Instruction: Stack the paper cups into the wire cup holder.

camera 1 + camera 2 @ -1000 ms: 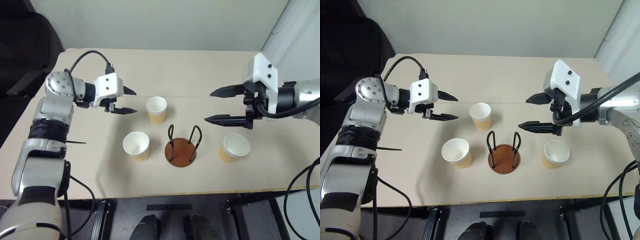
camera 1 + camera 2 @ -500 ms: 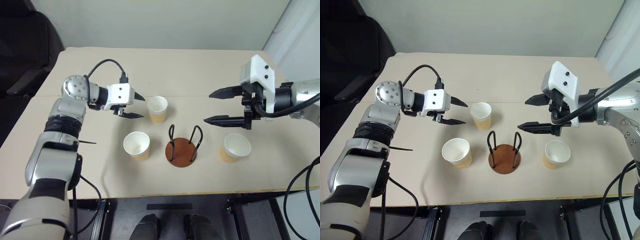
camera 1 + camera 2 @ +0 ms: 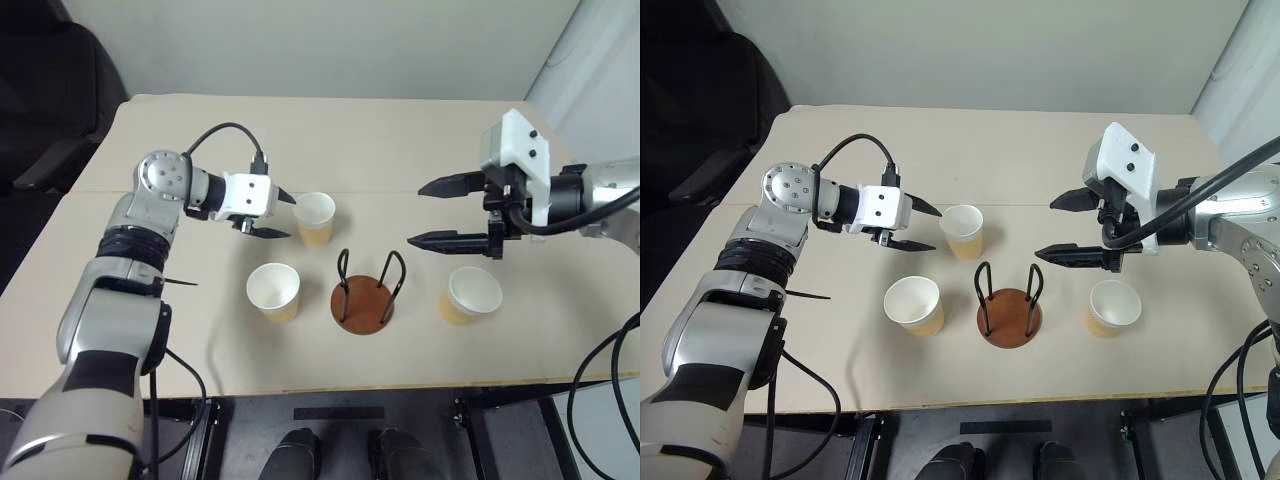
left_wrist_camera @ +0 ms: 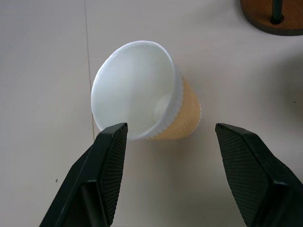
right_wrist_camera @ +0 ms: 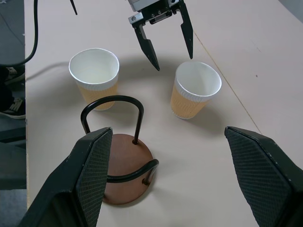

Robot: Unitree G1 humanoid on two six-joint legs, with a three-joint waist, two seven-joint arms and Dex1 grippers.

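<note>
- Seen from left wrist: white inside of far paper cup (image 4: 142, 92), between spread left fingers (image 4: 111, 163), untouched.
- Seen from head: left gripper (image 3: 281, 215) just beside that cup; right gripper (image 3: 432, 213) wide open above counter (image 3: 400, 130).
- Wire cup holder (image 3: 366, 295) upright mid-counter, empty, between two more upright cups (image 3: 273, 290) (image 3: 472, 294); back counter bare.

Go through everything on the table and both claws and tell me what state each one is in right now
Far cup: upright, empty, on the table, not held.
Near-left cup: upright, empty, free.
Right cup: upright, empty, free.
Wire cup holder: upright, no cup in it.
Left claw: open, beside the far cup, not touching it.
Right claw: open, holding nothing, above the table.
</note>
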